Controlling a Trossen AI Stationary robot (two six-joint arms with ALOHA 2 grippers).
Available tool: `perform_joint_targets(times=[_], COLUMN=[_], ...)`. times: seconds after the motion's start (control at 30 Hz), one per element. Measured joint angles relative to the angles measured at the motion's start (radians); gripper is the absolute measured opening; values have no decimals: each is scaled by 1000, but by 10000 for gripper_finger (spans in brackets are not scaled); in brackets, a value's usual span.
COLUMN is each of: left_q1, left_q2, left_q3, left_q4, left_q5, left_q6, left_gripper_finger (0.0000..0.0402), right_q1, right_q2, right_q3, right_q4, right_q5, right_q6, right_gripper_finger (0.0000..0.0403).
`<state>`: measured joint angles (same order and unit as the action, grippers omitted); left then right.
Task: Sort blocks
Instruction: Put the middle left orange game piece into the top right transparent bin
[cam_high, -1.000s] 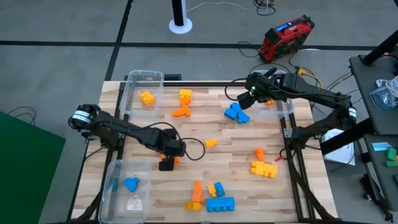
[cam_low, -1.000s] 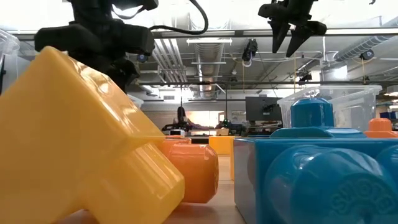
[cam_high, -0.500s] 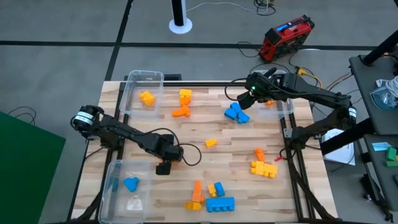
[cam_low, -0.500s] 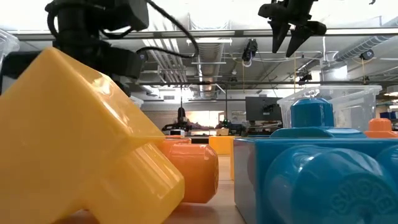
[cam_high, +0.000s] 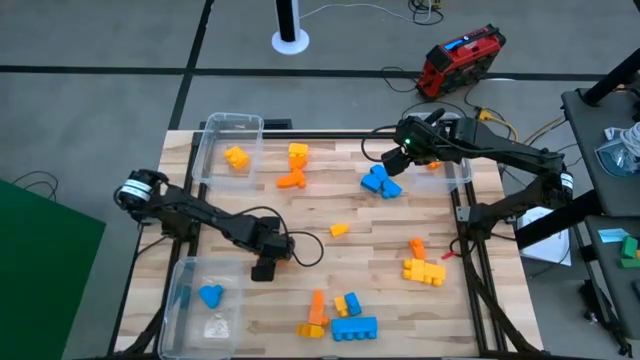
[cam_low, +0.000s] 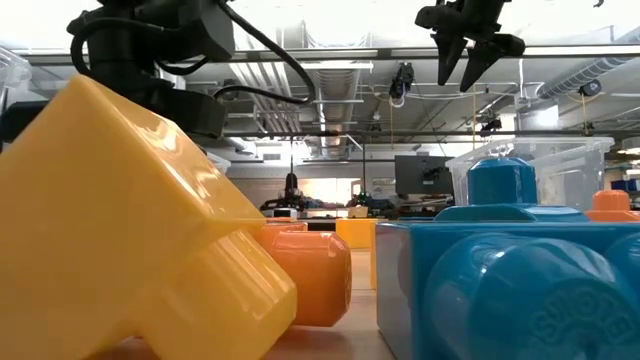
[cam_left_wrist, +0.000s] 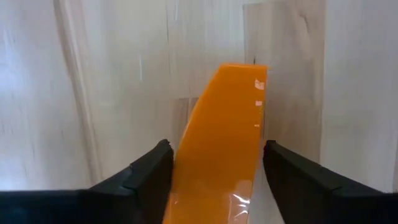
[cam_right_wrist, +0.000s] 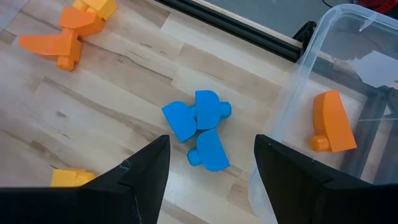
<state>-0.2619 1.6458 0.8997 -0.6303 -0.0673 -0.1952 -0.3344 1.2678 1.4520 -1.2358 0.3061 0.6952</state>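
My left gripper (cam_high: 264, 268) (cam_left_wrist: 214, 152) is open around an orange block (cam_left_wrist: 224, 118), left of the table's middle and beside the near left bin (cam_high: 190, 290). That bin holds a blue block (cam_high: 210, 295). My right gripper (cam_high: 396, 158) (cam_right_wrist: 211, 142) hangs open above a cluster of blue blocks (cam_right_wrist: 198, 127) at the far right; its fingers touch nothing. Beside them an orange block (cam_right_wrist: 333, 121) lies in the right bin (cam_right_wrist: 298, 81). A yellow block (cam_high: 236, 157) lies in the far left bin (cam_high: 215, 130). My left gripper has the orange block between its two open fingers (cam_left_wrist: 146, 171). The block runs along the fingers and reaches out past their tips. I cannot tell whether it is clear of the table.
Loose blocks lie about the table: orange and yellow ones (cam_high: 294, 168) at the far middle, a small one (cam_high: 339, 230) at the centre, orange and yellow ones (cam_high: 422, 265) at the right, and an orange, yellow and blue group (cam_high: 338, 315) at the near edge.
My left gripper, open around the orange block, has shifted a little toward the table's near left and sits slightly lower in the low view. My right arm has kept still.
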Motion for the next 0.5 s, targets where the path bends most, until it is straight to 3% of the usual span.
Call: perform_joint_targets(times=[0.23, 0.5], left_q1=[0, 1], left_q2=[26, 22], left_q3=[8, 78], left_q4=[7, 0], left_q5=[-4, -41], left_q6=[-1, 14], left_gripper_finger=[138, 156], right_q1=[0, 0], right_q2=[0, 0], right_q3=[0, 0], right_q4=[0, 0], right_q5=[0, -45], right_q6=[0, 19], right_gripper_finger=[224, 224])
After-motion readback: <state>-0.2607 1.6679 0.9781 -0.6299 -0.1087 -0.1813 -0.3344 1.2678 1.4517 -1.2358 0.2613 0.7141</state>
